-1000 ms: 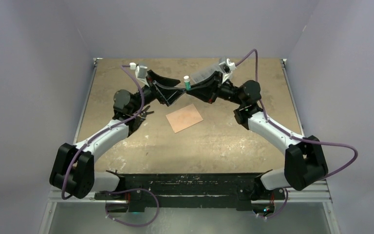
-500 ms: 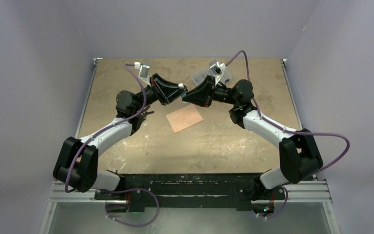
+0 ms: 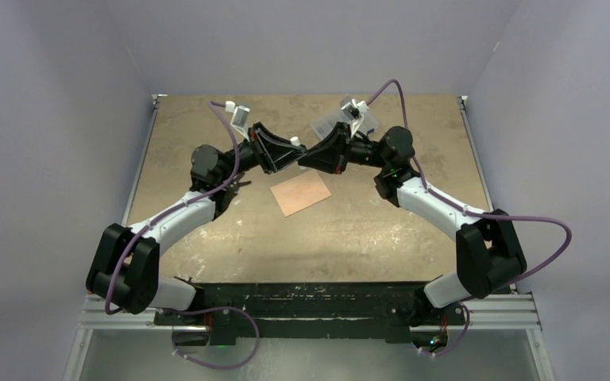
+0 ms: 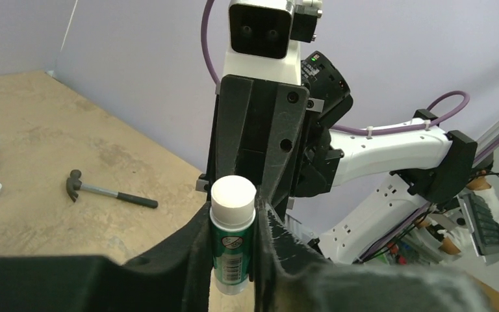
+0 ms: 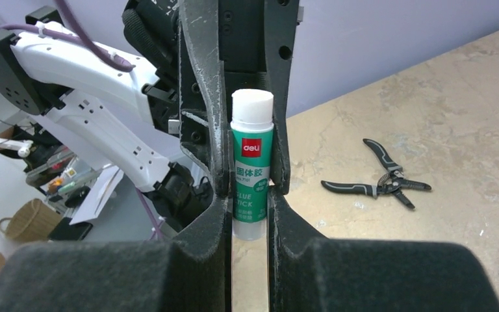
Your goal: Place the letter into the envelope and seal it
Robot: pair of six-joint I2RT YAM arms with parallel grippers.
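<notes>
**Two pincers, one glue stick, held up off the table**

My left pincer (image 4: 232, 253) is pressed together on the body of the glue stick (image 4: 232, 224), and my right pincer (image 5: 251, 218) pinches the same stick from the opposite side, tips nearly meeting. That double grip is the risk, I think. If I pull or twist off the stick's axis, the smooth plastic may slip from one side and drop, perhaps rolling away or landing glue-first on the paper. The wire-stripper pliers (image 5: 380, 182) lie on the table beyond my right pincer's tips. What I take for the envelope (image 3: 301, 191) lies flat below both pincers, toward my bases. I cannot tell its flap, nor see the letter apart from it. A hammer (image 4: 104, 190) lies beyond my left pincer's tips. Nothing I can see stands between stick and envelope.
</notes>
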